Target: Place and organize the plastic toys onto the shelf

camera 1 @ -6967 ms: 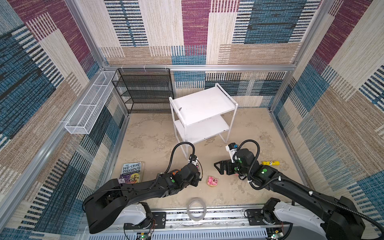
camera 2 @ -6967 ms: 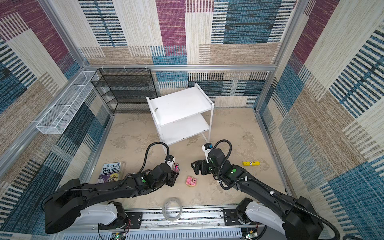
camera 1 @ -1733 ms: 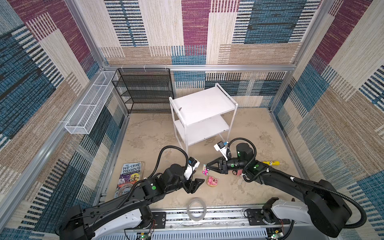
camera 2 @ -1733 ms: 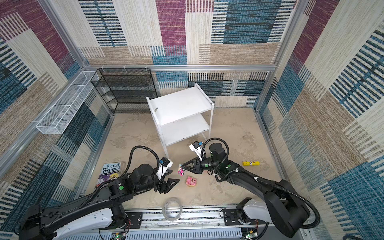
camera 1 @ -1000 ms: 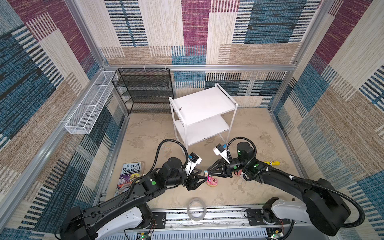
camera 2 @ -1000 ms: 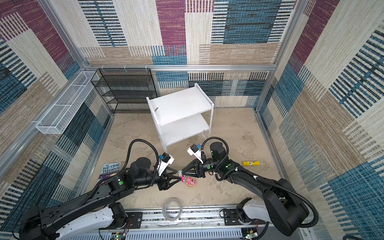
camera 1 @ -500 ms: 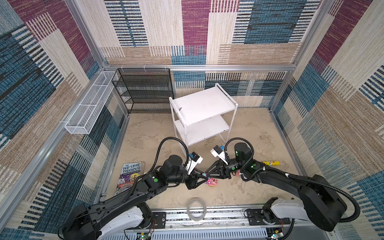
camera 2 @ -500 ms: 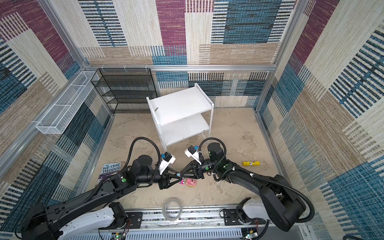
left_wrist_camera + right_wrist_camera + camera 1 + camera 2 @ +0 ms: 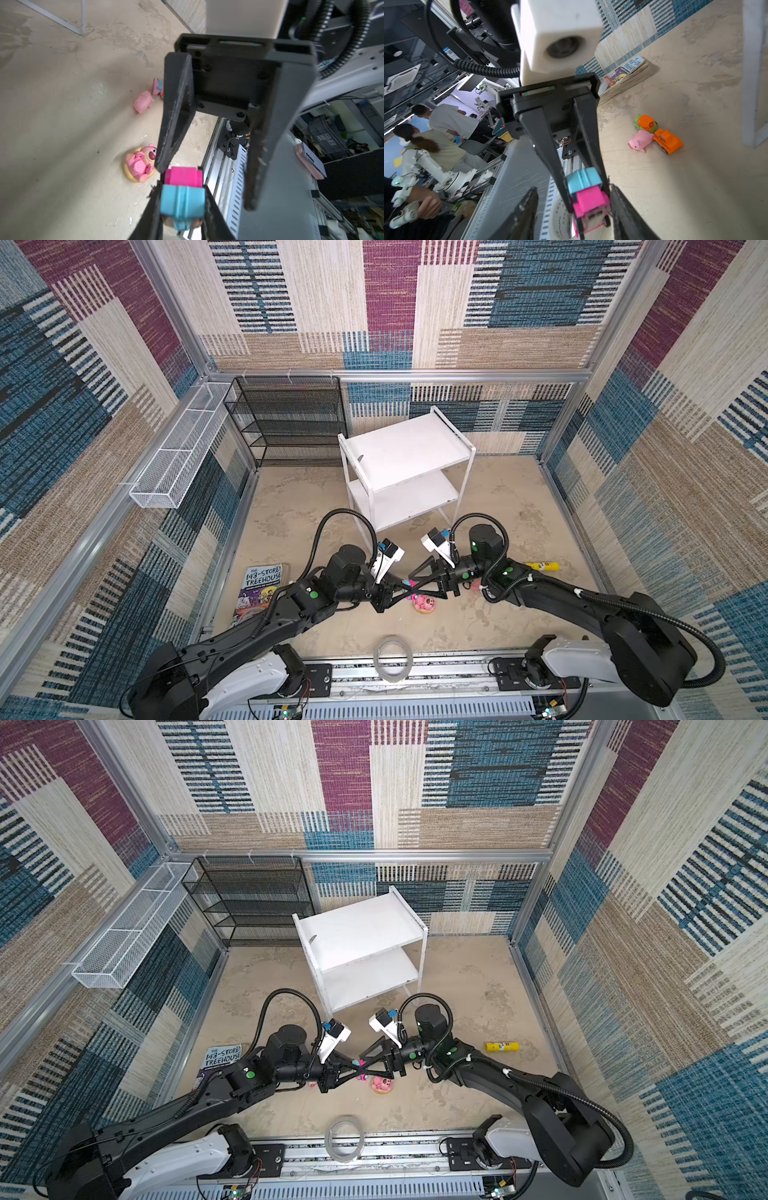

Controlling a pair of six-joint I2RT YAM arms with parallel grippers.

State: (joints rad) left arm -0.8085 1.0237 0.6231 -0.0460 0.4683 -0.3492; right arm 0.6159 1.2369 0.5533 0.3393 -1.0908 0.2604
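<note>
Near front, above the surface (image 9: 307, 506): left fingers (image 9: 548, 158) clamp the toy car (image 9: 182, 197) by its blue end | right fingers (image 9: 176, 108) apart, astride its pink end | likely light, hard, slick; grip flat sides, not wheels | shelf (image 9: 409, 445) stands beyond.

Low at the middle, the left gripper (image 9: 405, 589) and right gripper (image 9: 365, 1065) meet tip to tip: the left pinches a toy car (image 9: 182, 199), the right's jaws stand apart

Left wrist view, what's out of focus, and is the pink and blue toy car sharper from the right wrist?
Left wrist view: the pink and blue plastic toy car, close to the lens, is soft; the pink bear figure farther off is sharper. Right wrist view: the car is crisper.
</note>
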